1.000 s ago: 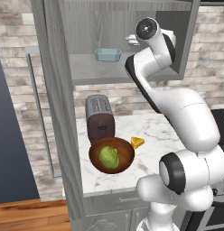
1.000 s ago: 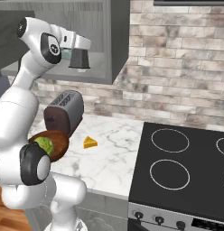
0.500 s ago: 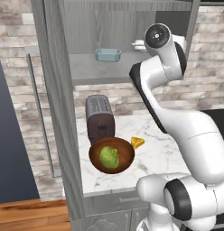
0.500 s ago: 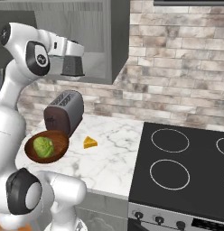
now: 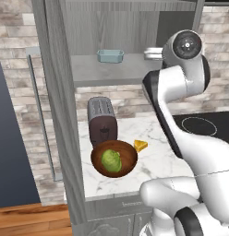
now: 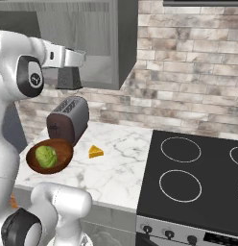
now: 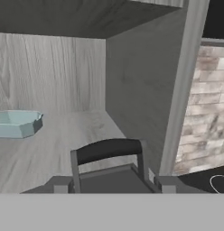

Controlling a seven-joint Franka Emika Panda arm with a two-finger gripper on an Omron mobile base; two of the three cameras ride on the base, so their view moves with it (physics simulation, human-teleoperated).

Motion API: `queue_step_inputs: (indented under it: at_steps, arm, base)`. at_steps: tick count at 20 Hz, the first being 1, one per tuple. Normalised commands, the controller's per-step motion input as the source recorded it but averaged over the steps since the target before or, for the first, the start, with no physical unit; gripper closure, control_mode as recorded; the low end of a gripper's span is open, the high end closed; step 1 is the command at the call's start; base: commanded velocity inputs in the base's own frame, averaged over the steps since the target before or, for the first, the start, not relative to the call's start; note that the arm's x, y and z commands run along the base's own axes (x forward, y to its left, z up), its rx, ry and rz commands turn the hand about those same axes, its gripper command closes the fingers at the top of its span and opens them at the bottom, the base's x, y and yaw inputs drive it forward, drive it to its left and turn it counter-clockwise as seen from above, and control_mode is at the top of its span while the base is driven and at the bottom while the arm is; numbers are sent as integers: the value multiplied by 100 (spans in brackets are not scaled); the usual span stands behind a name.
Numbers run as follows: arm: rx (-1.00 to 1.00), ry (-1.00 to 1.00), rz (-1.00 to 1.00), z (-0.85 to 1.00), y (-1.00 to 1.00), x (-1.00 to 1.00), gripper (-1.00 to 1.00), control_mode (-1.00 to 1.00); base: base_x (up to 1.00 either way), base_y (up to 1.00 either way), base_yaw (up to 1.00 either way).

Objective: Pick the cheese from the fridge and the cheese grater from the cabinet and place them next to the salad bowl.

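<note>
Since the earlier frames the arm has swung further out from the open cabinet [image 5: 135, 27], carrying the cheese grater [image 6: 69, 77] with it, and the grater now hangs in front of the cabinet's lower edge, above the toaster [image 6: 68, 121] in the right base view. Seen from the hand camera, the gripper [image 7: 111, 187] has its fingers [image 7: 165, 184] on either side of the grater's body, the dark handle arching up between them, so the jaws are pinching the grater at a moderate spread. On the cabinet shelf a small light blue dish [image 7: 16, 123] sits at about nine o'clock from the grater handle in the hand view; in the left base view it rests on the shelf toward twelve o'clock from the toaster.

Down on the marble counter [image 6: 121, 168] the salad bowl [image 5: 114, 159] with green leaves stands just in front of the toaster, touching or nearly touching it. At roughly three o'clock from the bowl in the right base view lies the cheese [image 6: 95, 152], close to the bowl's rim but apart from it. Further toward three o'clock lies the black stovetop [image 6: 197, 178]. At the far left edge of the left base view stands the dark fridge [image 5: 10, 152], beside the cabinet's open door [image 5: 58, 115]
</note>
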Motion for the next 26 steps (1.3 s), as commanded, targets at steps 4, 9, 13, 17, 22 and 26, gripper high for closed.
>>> queue_step_inputs:
  at_steps: [4, 9, 13, 17, 22, 26]
  arm:
    - [0, 0, 22, 0, 0, -70, 100, -100]
    - [0, 0, 26, 0, 0, -65, 100, -100]
    - [4, -2, 29, 0, 0, -45, 100, -100]
    - [15, -10, 26, -5, 0, -41, 100, -100]
    - [24, -17, 25, -17, 0, -42, 100, -100]
    - [19, -9, 27, -17, 0, -39, 100, -100]
  base:
    - [0, 0, 0]
    - [0, 0, 0]
    - [0, 0, 0]
    - [0, 0, 0]
    - [0, 0, 0]
    - [0, 0, 0]
